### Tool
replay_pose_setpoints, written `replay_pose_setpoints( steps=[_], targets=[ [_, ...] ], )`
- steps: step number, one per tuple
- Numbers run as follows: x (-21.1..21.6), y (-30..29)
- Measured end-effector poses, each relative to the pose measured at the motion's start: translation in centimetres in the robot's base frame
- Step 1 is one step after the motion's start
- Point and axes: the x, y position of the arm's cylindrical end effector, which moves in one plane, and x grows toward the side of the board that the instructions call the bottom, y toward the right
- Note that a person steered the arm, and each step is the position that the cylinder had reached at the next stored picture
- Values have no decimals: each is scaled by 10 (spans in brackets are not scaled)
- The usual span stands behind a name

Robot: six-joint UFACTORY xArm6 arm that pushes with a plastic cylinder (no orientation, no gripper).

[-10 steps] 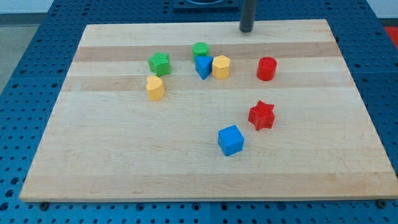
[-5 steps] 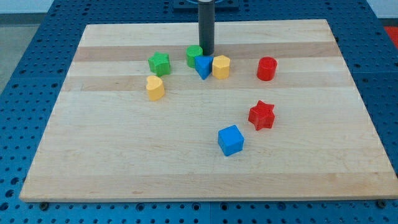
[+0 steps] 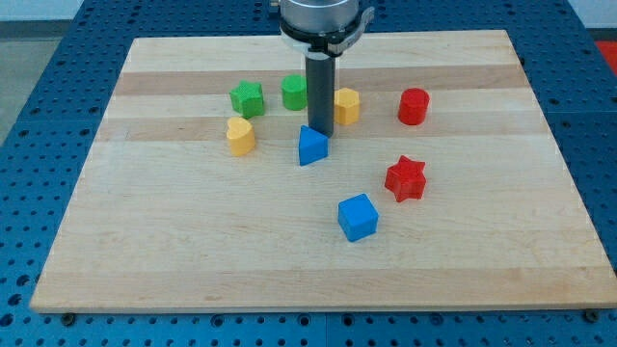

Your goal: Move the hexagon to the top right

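The yellow hexagon (image 3: 346,105) sits on the wooden board (image 3: 193,241) right of centre in the upper half. My tip (image 3: 319,132) is down on the board just left of and below the hexagon, touching the top of the blue triangle (image 3: 311,146). A green cylinder (image 3: 294,93) stands just left of the rod. The rod hides part of the hexagon's left edge.
A green star-like block (image 3: 247,98) and a yellow heart-like block (image 3: 240,136) lie at the left. A red cylinder (image 3: 413,106) is right of the hexagon. A red star (image 3: 406,178) and a blue cube (image 3: 358,217) lie lower right.
My tip has come from the board's top edge down between the green cylinder and the hexagon. It pushed the blue triangle toward the view's bottom and nudged the green cylinder left.
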Motion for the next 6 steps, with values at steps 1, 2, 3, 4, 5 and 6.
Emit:
replay_pose_setpoints(
  steps=[1,2,3,4,5,6],
  targets=[
    [-27,0],
    [-33,13],
    [-32,43],
    [-32,66],
    [-34,84],
    [-43,97]
  ],
)
